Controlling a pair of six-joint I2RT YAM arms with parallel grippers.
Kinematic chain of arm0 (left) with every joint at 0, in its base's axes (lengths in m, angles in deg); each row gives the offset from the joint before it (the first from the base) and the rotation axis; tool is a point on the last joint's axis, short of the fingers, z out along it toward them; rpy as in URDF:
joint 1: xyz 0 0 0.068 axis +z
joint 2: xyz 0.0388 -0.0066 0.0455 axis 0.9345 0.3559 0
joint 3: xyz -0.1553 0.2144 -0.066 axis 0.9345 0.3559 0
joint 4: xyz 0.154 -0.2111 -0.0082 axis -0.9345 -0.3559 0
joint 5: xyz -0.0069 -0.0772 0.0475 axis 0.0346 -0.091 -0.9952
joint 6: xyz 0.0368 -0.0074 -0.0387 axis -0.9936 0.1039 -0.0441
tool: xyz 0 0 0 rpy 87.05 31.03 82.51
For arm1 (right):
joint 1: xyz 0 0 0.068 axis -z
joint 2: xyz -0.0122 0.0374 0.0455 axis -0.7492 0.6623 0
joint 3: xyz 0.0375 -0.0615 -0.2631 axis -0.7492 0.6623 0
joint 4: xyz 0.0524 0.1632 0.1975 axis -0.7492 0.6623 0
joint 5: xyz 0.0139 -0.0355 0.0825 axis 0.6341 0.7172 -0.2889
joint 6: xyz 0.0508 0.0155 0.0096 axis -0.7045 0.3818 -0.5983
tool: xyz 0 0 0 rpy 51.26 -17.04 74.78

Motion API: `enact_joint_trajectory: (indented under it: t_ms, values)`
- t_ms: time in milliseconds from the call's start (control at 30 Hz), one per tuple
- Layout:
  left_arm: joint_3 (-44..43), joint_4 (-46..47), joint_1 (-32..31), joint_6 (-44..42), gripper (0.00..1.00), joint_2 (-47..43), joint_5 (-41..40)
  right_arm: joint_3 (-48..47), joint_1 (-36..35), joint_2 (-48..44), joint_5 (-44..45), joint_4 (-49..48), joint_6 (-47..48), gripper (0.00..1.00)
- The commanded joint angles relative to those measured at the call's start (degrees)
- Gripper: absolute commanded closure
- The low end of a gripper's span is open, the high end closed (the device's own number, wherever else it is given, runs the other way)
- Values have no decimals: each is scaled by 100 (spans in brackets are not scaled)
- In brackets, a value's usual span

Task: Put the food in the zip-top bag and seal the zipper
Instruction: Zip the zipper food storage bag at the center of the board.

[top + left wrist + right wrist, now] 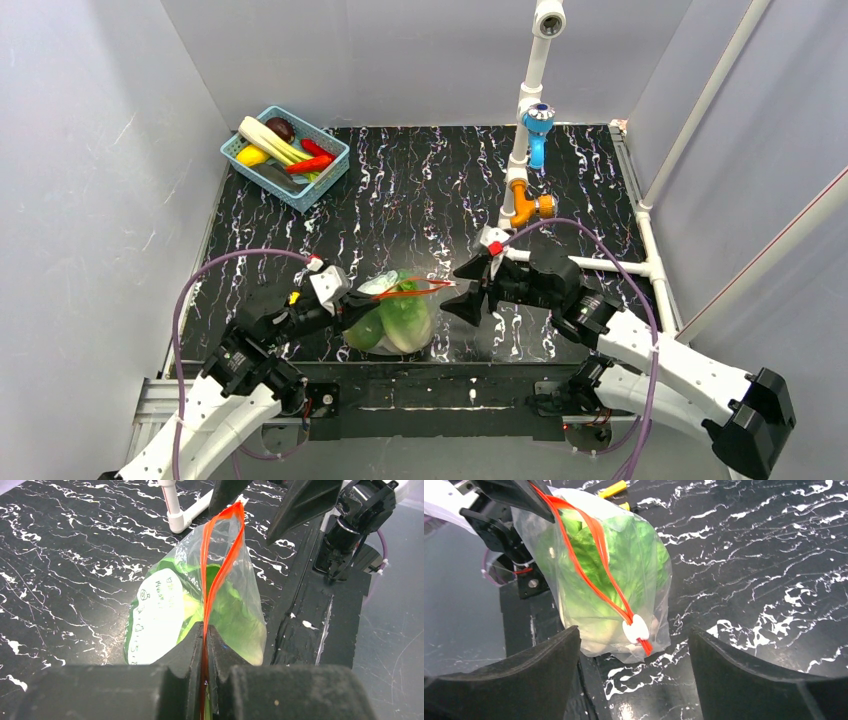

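Lettuce (624, 555) is inside zip-top bag (245, 615), left tool (206, 635) clamps zipper (204, 580) end, right tool (455, 290) stands open; zipper appears partly unsealed

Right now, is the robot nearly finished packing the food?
Nearly. Done: the lettuce is inside the zip-top bag. In hand: the left claw is shut on one end of the red zipper, and the right claw hangs open by the white slider. To do: the zipper gapes in the middle, so it needs sealing.
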Motion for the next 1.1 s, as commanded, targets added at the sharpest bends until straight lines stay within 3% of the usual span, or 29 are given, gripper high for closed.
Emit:
enact_joint_trajectory:
  t_ms: [0,167,400,567,867,1067]
  values:
    - [139,386,12,442,100,-268,-178,298,311,-133,-967,-1498,-531,20]
    - [210,472,11,608,100,-465,-204,208,631,329,-1693,-1891,-740,36]
    - [88,318,11,528,100,-398,-145,-366,688,773,-2044,-1288,-273,47]
    - [88,363,16,523,100,-362,-98,-455,687,882,-1945,-1164,-153,42]
    - [-39,350,16,518,100,-245,-77,-934,679,1227,-1934,-185,530,45]
    - [-202,41,11,504,100,-219,-252,-1048,621,1377,-2025,-89,605,56]
